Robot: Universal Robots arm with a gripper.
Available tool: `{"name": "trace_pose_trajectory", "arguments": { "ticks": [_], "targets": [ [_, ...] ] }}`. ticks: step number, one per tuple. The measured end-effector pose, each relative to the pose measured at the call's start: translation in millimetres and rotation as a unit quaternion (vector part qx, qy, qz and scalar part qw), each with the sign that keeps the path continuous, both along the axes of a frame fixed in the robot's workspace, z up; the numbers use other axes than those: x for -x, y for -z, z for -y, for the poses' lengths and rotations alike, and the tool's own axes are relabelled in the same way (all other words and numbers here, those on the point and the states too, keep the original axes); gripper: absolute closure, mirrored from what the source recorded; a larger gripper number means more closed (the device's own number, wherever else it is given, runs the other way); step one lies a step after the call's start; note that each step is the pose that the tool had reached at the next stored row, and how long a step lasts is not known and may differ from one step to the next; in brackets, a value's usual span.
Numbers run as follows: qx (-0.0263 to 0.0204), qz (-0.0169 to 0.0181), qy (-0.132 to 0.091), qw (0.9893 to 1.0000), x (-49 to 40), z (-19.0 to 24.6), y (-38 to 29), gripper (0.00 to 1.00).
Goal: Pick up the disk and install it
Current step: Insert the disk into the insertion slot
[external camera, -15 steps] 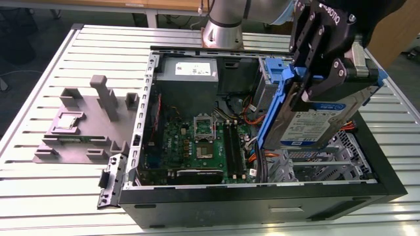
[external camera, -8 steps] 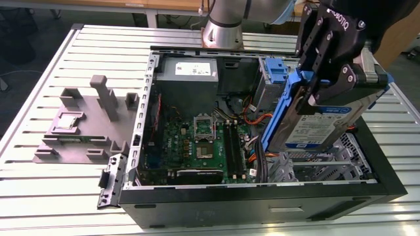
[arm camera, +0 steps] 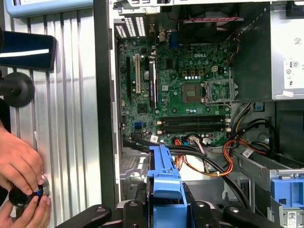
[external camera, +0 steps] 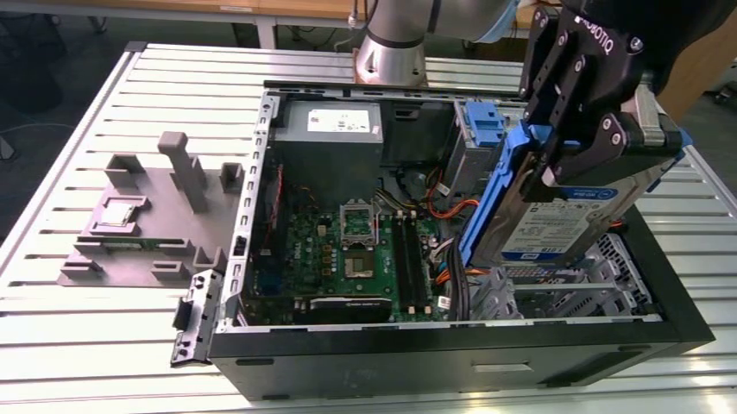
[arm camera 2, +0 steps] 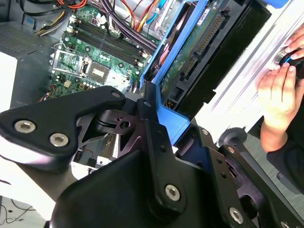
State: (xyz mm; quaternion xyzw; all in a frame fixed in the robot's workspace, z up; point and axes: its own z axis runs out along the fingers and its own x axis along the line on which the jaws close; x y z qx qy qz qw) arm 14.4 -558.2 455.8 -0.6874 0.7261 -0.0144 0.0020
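While the arm hangs over the open computer case [external camera: 461,341], its fingers [external camera: 601,138] are closed on the disk [external camera: 558,216], pinching its upper end across the blue rail frame. The disk is tilted, with its white-and-blue label facing the exterior view. It is over the metal drive cage [external camera: 553,289] at the end of the case on the exterior view's right; whether its lower end touches the cage I cannot tell. Toward the exterior view's left of it lies the green motherboard [external camera: 345,250]. A bare blue bracket [external camera: 484,121] stands at the back of the case. Outside the case, a grey fixture [external camera: 150,207] sits on the slatted tabletop [external camera: 69,345]. In the first wrist view a person's hand [arm camera: 19,164] rests on the tabletop, touching a small dark knob [arm camera: 23,195].
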Motion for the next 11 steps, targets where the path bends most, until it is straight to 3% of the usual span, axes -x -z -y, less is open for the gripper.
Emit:
{"name": "trace_pose_trajectory", "arguments": {
  "ticks": [11],
  "targets": [
    [0.0000, -0.0005, 0.000, 1.0000, -7.6, 0.0, 0.3, 0.63]
  ]
}}
